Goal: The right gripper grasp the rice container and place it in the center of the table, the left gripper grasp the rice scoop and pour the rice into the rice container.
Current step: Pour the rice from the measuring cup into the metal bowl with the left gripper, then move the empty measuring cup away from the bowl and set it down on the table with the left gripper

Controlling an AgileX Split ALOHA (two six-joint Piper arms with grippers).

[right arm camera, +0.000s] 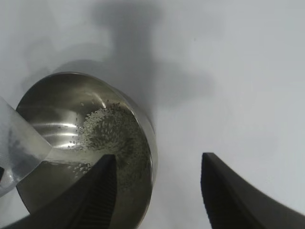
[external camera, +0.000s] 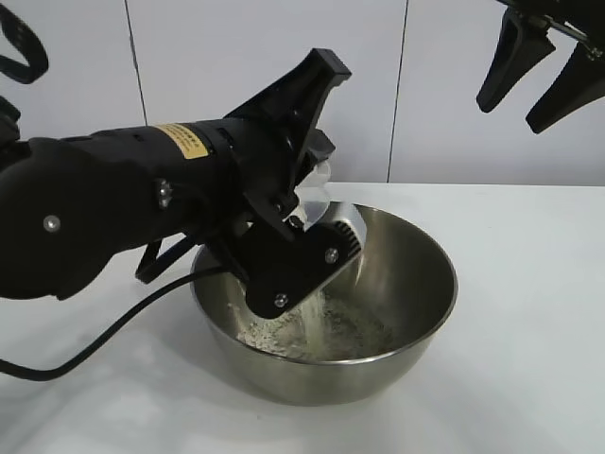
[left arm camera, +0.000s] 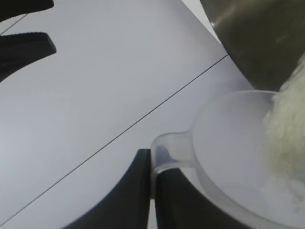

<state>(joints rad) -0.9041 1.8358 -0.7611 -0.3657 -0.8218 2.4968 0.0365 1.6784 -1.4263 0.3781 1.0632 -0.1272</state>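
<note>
Rice scoop (external camera: pixel 321 203): clear plastic, light, likely slippery; best taken by its side handle. Left gripper (left arm camera: pixel 152 191) fingers pinch that handle, tilting it over the steel rice container (external camera: pixel 416 312) mid-surface; rice (external camera: pixel 326 331) inside. Right gripper (external camera: pixel 541 76) raised, fingers parted, empty.

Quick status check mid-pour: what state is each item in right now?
left gripper: shut on the rice scoop's handle, over the bowl
rice scoop: tipped, pouring
rice: partly in the bowl
rice container: upright on the table
right gripper: open, raised, holding nothing
</note>
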